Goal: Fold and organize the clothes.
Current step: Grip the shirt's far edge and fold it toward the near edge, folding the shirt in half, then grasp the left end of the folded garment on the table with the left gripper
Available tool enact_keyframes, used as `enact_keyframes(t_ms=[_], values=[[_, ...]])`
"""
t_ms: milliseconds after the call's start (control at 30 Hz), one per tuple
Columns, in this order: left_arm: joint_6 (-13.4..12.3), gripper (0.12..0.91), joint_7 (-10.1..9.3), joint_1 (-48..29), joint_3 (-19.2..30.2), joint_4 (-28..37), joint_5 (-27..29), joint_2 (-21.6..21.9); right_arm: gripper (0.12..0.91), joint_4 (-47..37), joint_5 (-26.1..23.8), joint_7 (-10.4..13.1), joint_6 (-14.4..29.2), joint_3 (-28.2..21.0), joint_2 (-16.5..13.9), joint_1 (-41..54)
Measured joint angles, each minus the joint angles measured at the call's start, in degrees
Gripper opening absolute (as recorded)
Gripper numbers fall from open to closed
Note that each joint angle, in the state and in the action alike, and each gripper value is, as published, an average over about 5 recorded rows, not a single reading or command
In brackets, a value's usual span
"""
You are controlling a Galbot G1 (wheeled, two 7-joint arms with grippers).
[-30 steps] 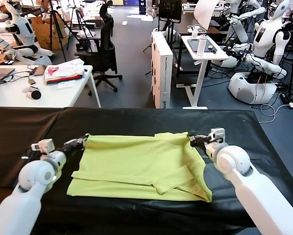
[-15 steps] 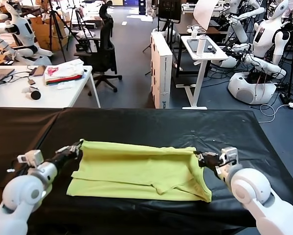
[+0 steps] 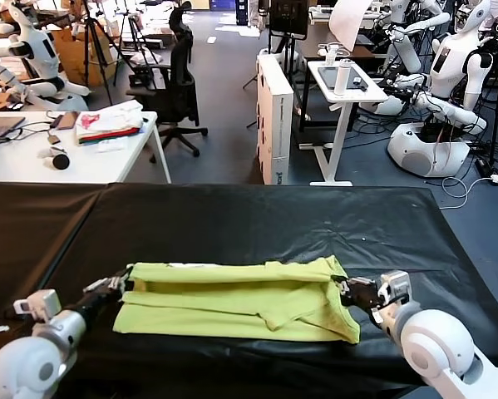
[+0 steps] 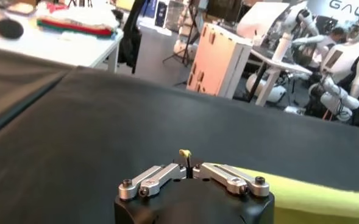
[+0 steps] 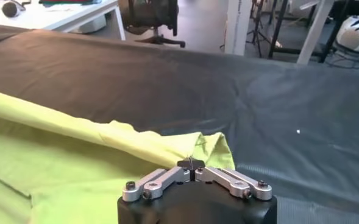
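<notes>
Both claws, left claw and right claw, pinch the lime-green cotton T-shirt's far edge mid-fold over the black counter; next, lay it on the near hem and release.

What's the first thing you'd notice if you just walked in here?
The bright lime T-shirt, half folded on the black table right in front. The left gripper and right gripper each pinch one end of it. Behind, white robots stand on the right.
</notes>
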Motion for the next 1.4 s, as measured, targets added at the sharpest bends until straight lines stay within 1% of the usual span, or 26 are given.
enact_keyframes(t_ms=[267,500,567,600,633,700,733,833,867,900,933,967,1000,1067,1100,1233,1400], values=[[-0.6,0.171,0.01,3.6,-1.3,-1.0,0.7,-1.3,0.138,1.5,-0.5,-0.1,0.0,1.5,0.4,-5.3],[-1.5,0.171,-0.1,6.7,-1.6,-1.2,1.8,-2.1,0.144,1.2,-0.7,-0.2,0.0,1.6,0.7,-6.8],[-1.1,0.171,-0.3,7.3,-1.6,-1.2,1.8,-2.2,0.189,1.4,-0.7,-0.6,0.0,1.8,0.8,-7.1],[-0.9,0.171,-0.4,7.5,-1.7,-1.3,1.9,-2.2,0.23,1.5,-0.6,-0.9,0.0,1.9,0.9,-7.2],[-0.7,0.181,-0.52,7.7,-1.8,-1.4,1.9,-2.2,0.291,1.8,-0.5,-1.3,0.0,2.2,1.0,-7.5],[-0.3,0.237,-0.86,8.1,-2.0,-1.7,2.1,-2.3,0.403,2.4,0.0,-1.7,0.0,3.0,1.1,-8.0],[-0.1,0.284,-1.12,8.2,-2.1,-2.0,2.2,-2.4,0.459,2.8,0.3,-1.7,0.0,3.5,1.2,-8.3],[1.1,0.463,-2.73,8.5,-2.8,-2.6,2.2,-2.7,0.63,3.9,0.6,-1.7,0.0,5.0,1.3,-8.7],[1.4,0.539,-3.37,8.5,-3.0,-2.6,2.1,-2.8,0.687,4.1,0.6,-1.7,0.0,5.5,1.4,-8.6],[1.6,0.596,-3.97,8.4,-3.2,-2.6,1.9,-2.9,0.755,4.1,0.6,-1.6,0.0,5.9,1.6,-8.4],[1.8,0.653,-4.54,8.3,-3.4,-2.5,1.7,-3.0,0.804,4.1,0.6,-1.6,0.0,6.2,1.8,-8.0],[1.8,0.725,-4.97,8.1,-3.6,-2.4,1.5,-3.0,0.838,3.9,0.5,-1.5,0.0,6.4,2.0,-7.5],[1.9,0.778,-5.38,7.8,-3.8,-2.2,1.2,-3.0,0.874,3.5,0.4,-1.4,0.0,6.5,2.2,-6.9],[2.2,0.861,-6.13,6.7,-3.9,-2.0,0.5,-3.0,0.897,2.4,-0.1,-1.2,0.0,6.6,2.9,-5.4],[2.4,0.884,-6.47,6.0,-3.7,-1.8,0.3,-3.0,0.903,1.6,-0.5,-1.1,0.0,6.5,3.4,-4.4],[3.0,0.905,-7.3,1.7,-2.1,-0.7,0.0,-3.7,0.907,-2.5,-2.6,-1.1,0.0,5.5,5.7,-0.4],[3.2,0.907,-7.1,-4.8,1.4,1.7,0.7,-4.5,0.907,-7.0,-4.1,-1.1,0.0,3.4,8.5,3.7]])
